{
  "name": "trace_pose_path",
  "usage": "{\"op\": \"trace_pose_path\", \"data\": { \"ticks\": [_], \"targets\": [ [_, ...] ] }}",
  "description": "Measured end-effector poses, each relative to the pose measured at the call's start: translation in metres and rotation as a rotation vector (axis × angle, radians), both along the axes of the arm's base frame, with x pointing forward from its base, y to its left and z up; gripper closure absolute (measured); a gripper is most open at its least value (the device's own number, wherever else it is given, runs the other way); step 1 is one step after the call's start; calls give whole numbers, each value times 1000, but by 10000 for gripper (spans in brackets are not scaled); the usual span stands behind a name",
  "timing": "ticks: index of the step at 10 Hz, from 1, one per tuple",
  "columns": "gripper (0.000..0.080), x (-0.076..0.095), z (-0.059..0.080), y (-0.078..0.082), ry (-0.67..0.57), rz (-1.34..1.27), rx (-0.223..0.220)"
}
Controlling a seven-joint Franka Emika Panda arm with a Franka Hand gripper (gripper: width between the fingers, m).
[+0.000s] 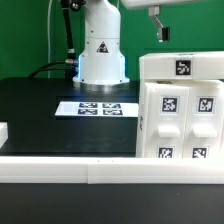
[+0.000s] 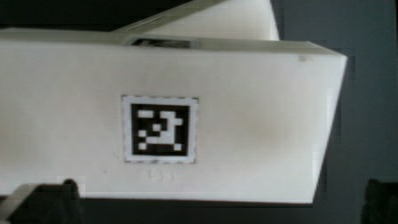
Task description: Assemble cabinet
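Observation:
The cabinet (image 1: 180, 115) is the large white box at the exterior view's right, its front made of small white panels with black-and-white tags. A white slab with one tag (image 1: 182, 66) lies on top of it. My gripper (image 1: 159, 30) hangs high above the cabinet's top and is apart from it. In the wrist view the cabinet's white top face (image 2: 249, 110) with one tag fills the picture. My gripper (image 2: 210, 202) is open and empty. Its dark fingertips (image 2: 43, 202) stand wide apart, one to each side.
The marker board (image 1: 95, 107) lies on the black table (image 1: 40, 110) in front of the robot's white base (image 1: 101, 55). A low white rail (image 1: 90, 170) runs along the table's near edge. A small white part (image 1: 3, 130) shows at the exterior view's left edge.

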State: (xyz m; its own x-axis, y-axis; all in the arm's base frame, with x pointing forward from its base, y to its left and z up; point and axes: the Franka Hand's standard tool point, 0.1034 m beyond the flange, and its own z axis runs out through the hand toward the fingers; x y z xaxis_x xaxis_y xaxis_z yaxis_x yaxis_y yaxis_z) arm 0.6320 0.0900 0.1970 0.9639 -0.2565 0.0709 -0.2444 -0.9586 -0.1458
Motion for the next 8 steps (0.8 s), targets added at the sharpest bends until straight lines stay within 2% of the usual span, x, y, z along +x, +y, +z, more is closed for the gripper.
{"op": "trace_pose_path", "data": {
  "ticks": [4,8],
  "targets": [
    [2,0,0,-3,-30,244,-30],
    [2,-1,-3,-1,-57,629,-100]
  ]
}}
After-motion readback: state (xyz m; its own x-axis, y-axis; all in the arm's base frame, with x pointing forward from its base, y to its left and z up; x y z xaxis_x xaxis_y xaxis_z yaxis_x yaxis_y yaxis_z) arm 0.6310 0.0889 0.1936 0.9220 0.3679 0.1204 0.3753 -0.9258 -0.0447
